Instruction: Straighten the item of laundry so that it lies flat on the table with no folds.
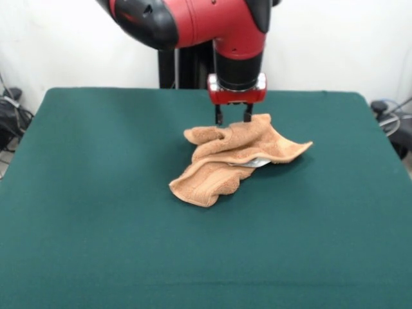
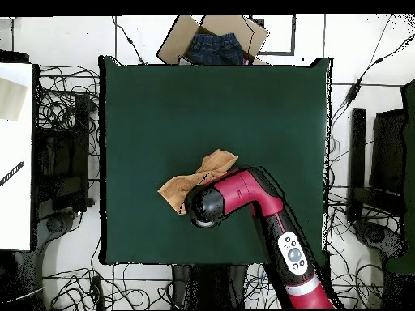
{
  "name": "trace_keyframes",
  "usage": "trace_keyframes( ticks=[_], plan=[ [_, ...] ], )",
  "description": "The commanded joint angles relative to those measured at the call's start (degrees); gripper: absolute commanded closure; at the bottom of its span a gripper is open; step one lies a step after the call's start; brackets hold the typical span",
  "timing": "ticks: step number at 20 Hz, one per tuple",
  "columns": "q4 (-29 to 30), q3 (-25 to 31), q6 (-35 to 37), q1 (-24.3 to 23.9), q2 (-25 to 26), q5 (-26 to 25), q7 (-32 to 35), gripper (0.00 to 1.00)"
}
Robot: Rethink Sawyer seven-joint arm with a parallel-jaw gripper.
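The tan towel (image 1: pixel 225 161) lies crumpled in the middle of the green table (image 1: pixel 96 193), with several folds and a raised far edge. A white tag (image 1: pixel 255 163) peeks out from under a fold. My gripper (image 1: pixel 233 119) points straight down at the towel's far edge, with its two fingers apart and their tips at the cloth's raised rim. It holds nothing that I can see. In the overhead view the towel (image 2: pixel 194 180) is partly hidden by the red arm (image 2: pixel 243 190), which also hides the gripper. The table (image 2: pixel 211 105) is far larger than the towel.
A cardboard box with blue jeans (image 2: pixel 215 44) sits beyond the table's far edge in the overhead view. Cables and equipment lie on the floor around the table. The robot's pedestal (image 1: pixel 183 67) stands behind the table.
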Motion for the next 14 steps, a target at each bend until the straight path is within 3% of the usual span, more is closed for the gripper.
trace_keyframes(
  ticks=[1, 14],
  plan=[
    [-9.4, -1.5, -3.31, 2.52, -0.8, -2.43, 13.93, 0.0],
    [-8.67, -0.17, -3.79, 1.8, 1.45, -2.93, 16.94, 0.0]
  ],
)
